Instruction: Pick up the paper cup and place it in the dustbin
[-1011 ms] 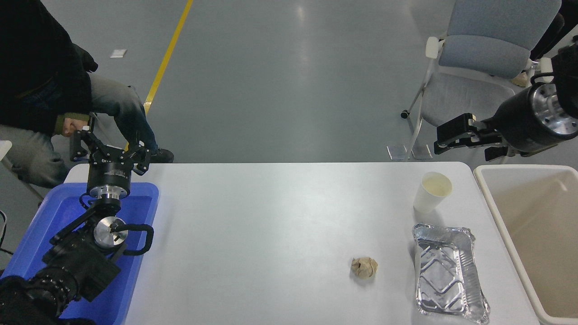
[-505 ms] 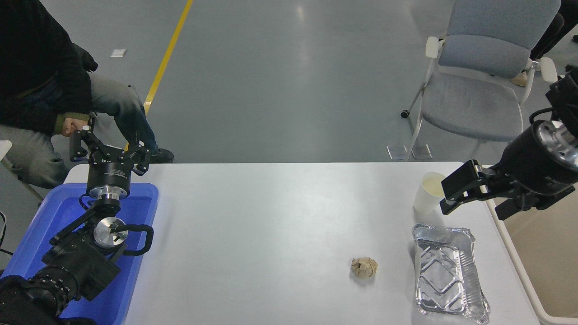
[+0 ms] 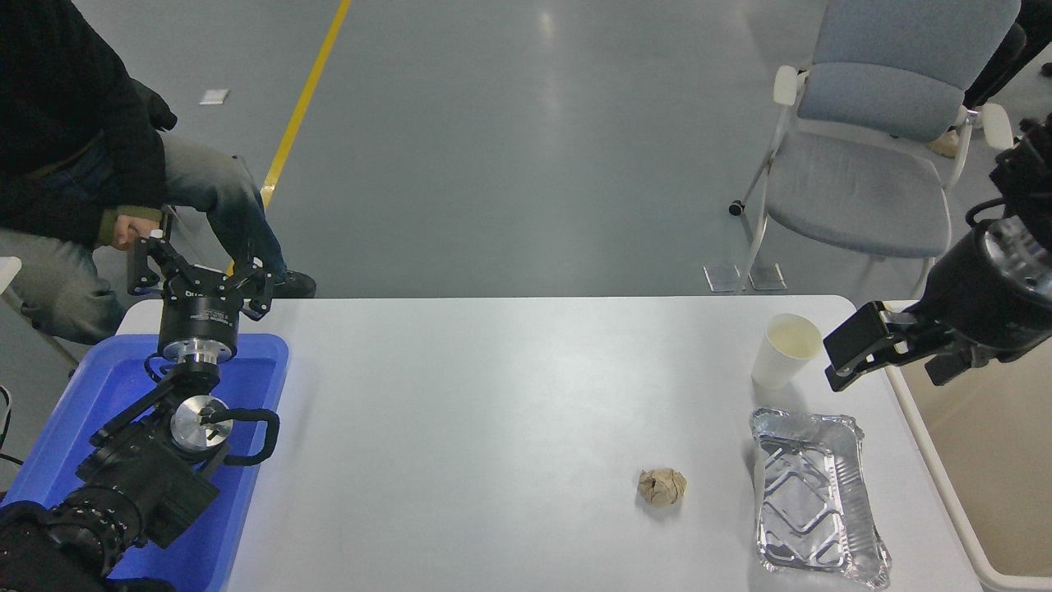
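Note:
The paper cup point(image 3: 786, 350), white with a cream inside, stands upright near the table's far right corner. My right gripper point(image 3: 832, 365) hangs just to the right of it, well above cup height, open, with nothing between its fingers. The beige dustbin point(image 3: 1004, 464) sits off the table's right edge, partly covered by my right arm. At the lower left my left gripper point(image 3: 201, 268) is parked over a blue tub point(image 3: 57, 448), fingers spread open.
A foil tray point(image 3: 814, 497) lies in front of the cup and a crumpled brown paper ball point(image 3: 662, 487) lies to its left. A person sits at the far left, and a grey chair point(image 3: 863, 148) stands beyond the table's right corner.
My right gripper moved a little toward me, staying well above cup height. Half a second ago it overlapped the cup's right side, and since then it has shifted slightly right. The cup has not moved.

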Controlling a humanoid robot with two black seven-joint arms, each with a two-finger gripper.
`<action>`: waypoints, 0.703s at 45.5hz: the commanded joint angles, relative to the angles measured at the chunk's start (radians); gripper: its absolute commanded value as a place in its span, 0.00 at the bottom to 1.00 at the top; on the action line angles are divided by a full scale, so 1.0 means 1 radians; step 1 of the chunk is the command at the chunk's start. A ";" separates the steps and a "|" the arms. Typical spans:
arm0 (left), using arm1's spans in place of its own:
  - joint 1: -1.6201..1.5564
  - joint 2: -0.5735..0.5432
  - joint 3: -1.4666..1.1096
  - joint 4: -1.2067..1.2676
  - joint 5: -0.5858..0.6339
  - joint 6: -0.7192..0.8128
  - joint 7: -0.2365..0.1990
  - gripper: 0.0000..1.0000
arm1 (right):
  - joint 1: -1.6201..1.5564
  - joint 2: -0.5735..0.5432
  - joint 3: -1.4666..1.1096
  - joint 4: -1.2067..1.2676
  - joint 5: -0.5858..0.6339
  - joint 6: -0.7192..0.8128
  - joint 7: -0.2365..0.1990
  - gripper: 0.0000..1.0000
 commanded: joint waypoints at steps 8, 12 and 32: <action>0.000 0.000 0.000 0.000 0.000 0.000 0.000 0.99 | -0.442 0.032 0.284 -0.418 -0.093 -0.109 0.000 1.00; 0.000 0.000 0.000 0.000 0.000 0.000 0.000 0.99 | -0.516 0.042 0.306 -0.499 -0.102 -0.114 0.000 1.00; 0.000 0.000 0.000 0.000 0.000 0.000 0.000 0.99 | -0.872 0.083 0.577 -0.866 -0.247 -0.184 0.000 1.00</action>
